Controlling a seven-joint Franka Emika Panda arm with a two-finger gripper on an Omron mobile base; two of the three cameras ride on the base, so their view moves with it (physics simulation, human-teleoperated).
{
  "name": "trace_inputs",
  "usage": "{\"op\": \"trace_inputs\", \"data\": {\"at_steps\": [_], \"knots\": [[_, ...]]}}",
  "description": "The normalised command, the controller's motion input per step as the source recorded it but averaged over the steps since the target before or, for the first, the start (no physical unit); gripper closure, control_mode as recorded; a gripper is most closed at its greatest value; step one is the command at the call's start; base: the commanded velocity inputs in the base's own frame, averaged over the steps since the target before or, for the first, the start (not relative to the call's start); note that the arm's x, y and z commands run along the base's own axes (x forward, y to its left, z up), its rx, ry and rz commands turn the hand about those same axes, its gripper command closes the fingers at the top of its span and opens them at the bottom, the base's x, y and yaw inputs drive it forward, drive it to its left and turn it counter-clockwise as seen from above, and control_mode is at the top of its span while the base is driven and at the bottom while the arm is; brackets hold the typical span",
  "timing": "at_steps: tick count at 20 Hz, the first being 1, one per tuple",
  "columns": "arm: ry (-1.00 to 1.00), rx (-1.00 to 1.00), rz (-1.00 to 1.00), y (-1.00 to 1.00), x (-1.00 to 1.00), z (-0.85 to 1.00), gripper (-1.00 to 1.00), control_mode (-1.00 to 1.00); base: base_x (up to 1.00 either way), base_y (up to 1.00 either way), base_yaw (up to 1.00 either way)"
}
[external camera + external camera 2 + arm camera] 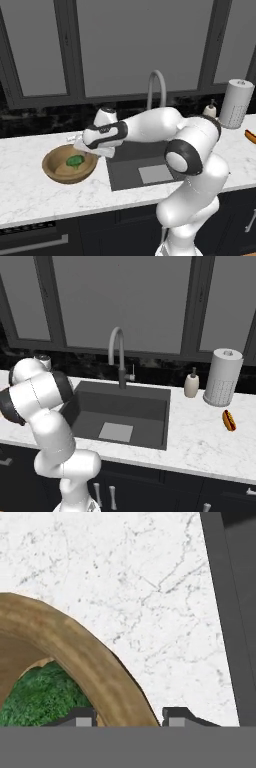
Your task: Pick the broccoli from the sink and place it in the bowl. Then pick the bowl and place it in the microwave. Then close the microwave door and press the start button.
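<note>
While the bowl [69, 165] sits on the white counter [30, 190] at the left, the broccoli [75, 160] lies inside it. The gripper [85, 148] is at the bowl's right rim. In the hand view, the two fingertips [84, 717] are spread apart, one on each side of the wooden rim [95, 667], and not squeezing it. Next to the bowl is the dark sink [145, 167] with its bent faucet [156, 87]. Farther right stand a soap bottle [191, 383], a paper towel roll [223, 377] and a hot dog [229, 420].

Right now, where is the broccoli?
In the left base view, the broccoli lies inside the bowl on the counter, left of the sink.
</note>
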Motion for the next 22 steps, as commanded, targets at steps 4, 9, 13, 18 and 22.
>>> {"op": "trace_inputs", "data": {"at_steps": [4,9,13,18,22], "knots": [[-0.04,0.00,-0.11,-0.31,-0.45,0.59,1.00,-1.00,0.00,0.00,0.00],[-0.06,0.00,-0.19,-0.34,-0.34,0.43,1.00,-1.00,0.00,0.00,0.00],[0.01,0.01,-0.29,-0.54,-0.27,0.40,1.00,-1.00,0.00,0.00,0.00],[-0.04,0.00,-0.31,-0.63,-0.30,0.47,1.00,-1.00,0.00,0.00,0.00],[-0.01,0.00,-0.34,-0.66,-0.30,0.47,1.00,-1.00,0.00,0.00,0.00]]}}
